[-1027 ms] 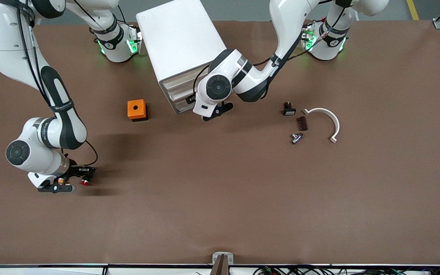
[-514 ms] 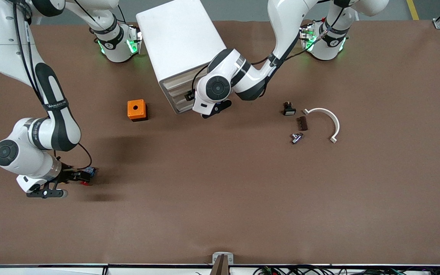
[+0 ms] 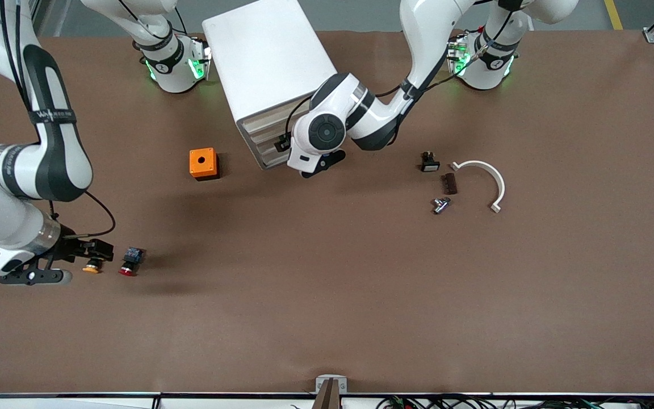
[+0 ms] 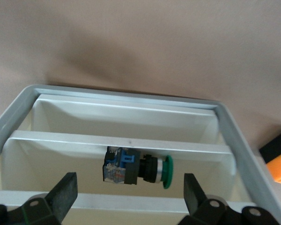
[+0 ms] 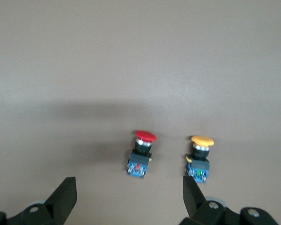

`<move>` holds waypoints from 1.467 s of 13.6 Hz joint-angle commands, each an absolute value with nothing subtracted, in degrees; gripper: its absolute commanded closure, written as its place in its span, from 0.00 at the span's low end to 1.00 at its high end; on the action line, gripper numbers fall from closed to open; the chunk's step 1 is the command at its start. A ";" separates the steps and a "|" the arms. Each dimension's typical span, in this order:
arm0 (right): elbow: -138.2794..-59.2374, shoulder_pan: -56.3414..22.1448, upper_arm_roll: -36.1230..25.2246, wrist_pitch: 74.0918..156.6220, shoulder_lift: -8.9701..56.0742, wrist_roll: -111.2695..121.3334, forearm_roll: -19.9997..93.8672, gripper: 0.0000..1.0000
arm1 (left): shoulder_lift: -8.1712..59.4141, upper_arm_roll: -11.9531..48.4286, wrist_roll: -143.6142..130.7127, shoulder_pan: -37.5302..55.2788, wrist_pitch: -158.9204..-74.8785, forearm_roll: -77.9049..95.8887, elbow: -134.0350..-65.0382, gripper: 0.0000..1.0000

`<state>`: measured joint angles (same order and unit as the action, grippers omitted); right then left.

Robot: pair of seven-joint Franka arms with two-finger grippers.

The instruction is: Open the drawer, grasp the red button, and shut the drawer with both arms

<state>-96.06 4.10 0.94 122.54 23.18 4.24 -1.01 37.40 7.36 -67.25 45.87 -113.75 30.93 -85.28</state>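
The red-capped button (image 3: 128, 263) lies on its side on the brown table (image 3: 361, 295) toward the right arm's end, free of any grip, with the orange-yellow-capped button (image 3: 91, 267) just beside it but apart. The right gripper (image 3: 80, 250) hovers high above them, its fingers spread wide and empty; the right wrist view shows both buttons between the finger tips' lines of sight.

The button looks small, light and rigid: hard plastic, a smooth domed cap and a squarer black-and-blue body (image 5: 138, 165). The rounded cap would likely slip or roll under pressure, so the flat sides of the body seem the safer place to pinch.

The left gripper (image 3: 284, 146) sits at the front of the white cabinet (image 3: 267, 68), jaws apart, over the second drawer (image 4: 131, 140). The left wrist view shows the drawers shut, with a green-capped button (image 4: 138, 169) lying on one drawer front. Closing one later is probably a light push on a thin plastic front.
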 commanded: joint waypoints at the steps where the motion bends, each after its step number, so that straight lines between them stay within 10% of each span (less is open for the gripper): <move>1: -97.12 4.04 1.05 117.88 18.21 4.57 -1.50 0.00 | 34.11 7.03 -66.36 43.25 -113.73 29.37 -85.69 0.00; 20: -96.85 5.89 0.88 100.28 -3.07 6.07 3.43 0.00 | 9.85 7.21 -19.46 8.64 -87.82 8.00 -83.58 0.00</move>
